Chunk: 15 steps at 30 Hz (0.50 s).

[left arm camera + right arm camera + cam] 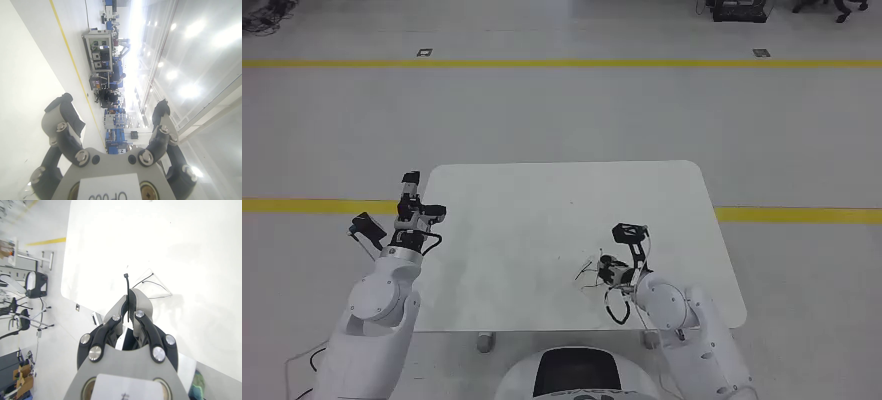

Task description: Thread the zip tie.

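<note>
White table [542, 215], grey floor [562, 120] crossed by yellow lines [562, 63], small floor plates [424, 51], equipment rack [98, 51], office chairs [105, 97], bright ceiling lights [194, 26].

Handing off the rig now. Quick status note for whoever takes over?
Left gripper: open, empty, at the table's left edge.
Right gripper: shut on a black zip tie. The strap is straight, with the head end sticking out past the fingertips.
Thin loose strands lie on the table near it, possibly more ties.
Done: tie picked up.
Left: feed the tail through the head; no loop yet.
</note>
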Each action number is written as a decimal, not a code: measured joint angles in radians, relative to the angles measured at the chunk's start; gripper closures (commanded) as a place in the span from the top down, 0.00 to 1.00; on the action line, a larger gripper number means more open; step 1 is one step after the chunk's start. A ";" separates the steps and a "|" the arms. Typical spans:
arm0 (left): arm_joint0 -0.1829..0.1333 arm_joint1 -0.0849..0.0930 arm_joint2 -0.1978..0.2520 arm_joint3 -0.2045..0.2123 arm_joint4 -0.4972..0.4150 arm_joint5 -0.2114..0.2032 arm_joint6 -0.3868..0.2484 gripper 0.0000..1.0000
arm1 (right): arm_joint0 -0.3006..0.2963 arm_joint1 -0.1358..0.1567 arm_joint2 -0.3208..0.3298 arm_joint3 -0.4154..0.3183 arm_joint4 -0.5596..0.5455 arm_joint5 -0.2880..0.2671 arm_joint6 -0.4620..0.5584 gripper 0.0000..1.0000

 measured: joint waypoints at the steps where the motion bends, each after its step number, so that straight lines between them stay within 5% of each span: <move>1: 0.000 0.000 0.000 0.000 0.000 0.000 0.000 1.00 | -0.009 0.000 -0.001 -0.011 0.022 0.006 -0.012 0.00; 7: 0.000 0.000 0.000 0.000 0.000 0.000 0.000 1.00 | -0.030 0.002 0.006 -0.041 0.158 0.011 -0.063 0.00; 15: 0.000 0.000 0.000 0.000 0.000 0.000 0.000 1.00 | 0.008 -0.001 -0.007 0.009 0.383 0.011 -0.113 0.00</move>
